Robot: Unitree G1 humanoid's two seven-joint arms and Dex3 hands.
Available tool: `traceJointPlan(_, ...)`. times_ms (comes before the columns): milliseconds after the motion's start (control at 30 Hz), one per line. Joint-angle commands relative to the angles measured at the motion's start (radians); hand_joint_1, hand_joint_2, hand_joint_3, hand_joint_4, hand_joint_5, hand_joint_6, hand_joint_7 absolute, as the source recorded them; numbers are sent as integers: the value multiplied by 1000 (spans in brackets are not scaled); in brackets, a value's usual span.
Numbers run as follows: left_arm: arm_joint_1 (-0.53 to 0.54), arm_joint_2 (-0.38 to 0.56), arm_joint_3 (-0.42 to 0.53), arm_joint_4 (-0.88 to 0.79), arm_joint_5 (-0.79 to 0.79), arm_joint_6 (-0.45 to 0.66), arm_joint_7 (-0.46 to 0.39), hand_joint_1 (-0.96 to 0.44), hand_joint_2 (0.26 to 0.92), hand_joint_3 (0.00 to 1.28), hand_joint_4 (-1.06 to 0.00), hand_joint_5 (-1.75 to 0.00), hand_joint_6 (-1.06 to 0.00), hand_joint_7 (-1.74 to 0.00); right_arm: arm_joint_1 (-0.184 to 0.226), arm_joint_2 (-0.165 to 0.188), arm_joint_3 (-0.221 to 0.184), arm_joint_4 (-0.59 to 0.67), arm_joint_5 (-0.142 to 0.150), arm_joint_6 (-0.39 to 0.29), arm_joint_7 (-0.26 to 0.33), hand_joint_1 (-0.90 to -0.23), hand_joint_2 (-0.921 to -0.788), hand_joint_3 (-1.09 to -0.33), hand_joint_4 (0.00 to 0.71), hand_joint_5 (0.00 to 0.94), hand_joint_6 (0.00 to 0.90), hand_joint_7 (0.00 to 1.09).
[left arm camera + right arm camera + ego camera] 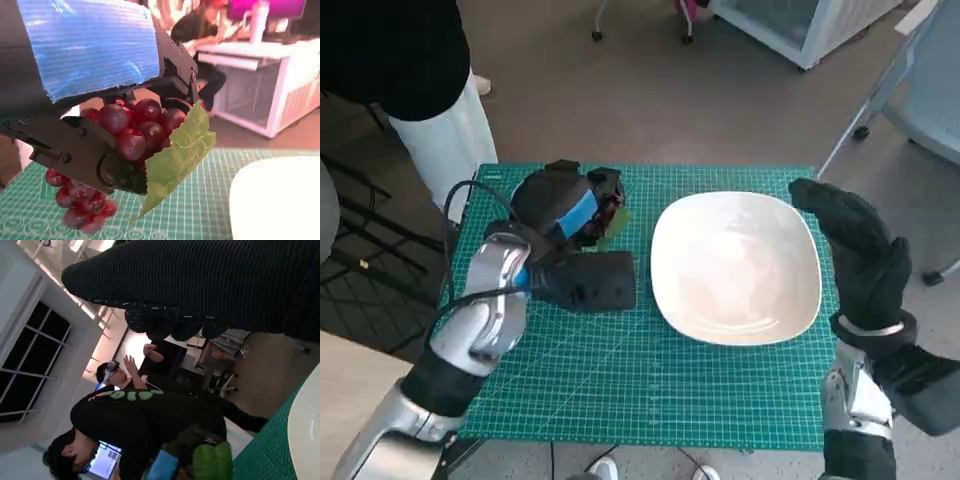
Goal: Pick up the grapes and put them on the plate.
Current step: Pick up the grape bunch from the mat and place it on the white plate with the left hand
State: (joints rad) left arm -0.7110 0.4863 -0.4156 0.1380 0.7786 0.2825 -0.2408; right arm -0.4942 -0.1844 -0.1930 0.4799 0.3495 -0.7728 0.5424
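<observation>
Over the green mat (650, 390), left of the plate (735, 265): left hand (565, 215) grips the grapes (132, 132).
Left wrist view shows the black fingers (80, 155) clenched round the red bunch, raised off the mat, green leaf (177, 152) sticking out toward the plate, lower grapes dangling below the hand. Right hand (860, 255) at the plate's right edge, fingers released and straight, holding nothing. Person in black top (150, 420) stands beyond the tabletop.
</observation>
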Motion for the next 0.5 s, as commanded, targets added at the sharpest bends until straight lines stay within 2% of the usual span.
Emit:
traceJointPlan(33,12,8,16,-31,20,3,-11,2,919,61,-697,-1256,-652,-1039,3,8,0,15,-2,0,-5,-583,-921,-681,199,1,-1,378)
traceJointPlan(500,-20,-38,-4,-22,39,-7,-38,2,918,52,-703,-1249,-673,-1021,2,1,-6,20,13,-2,7,-576,-921,-680,200,1,-1,379)
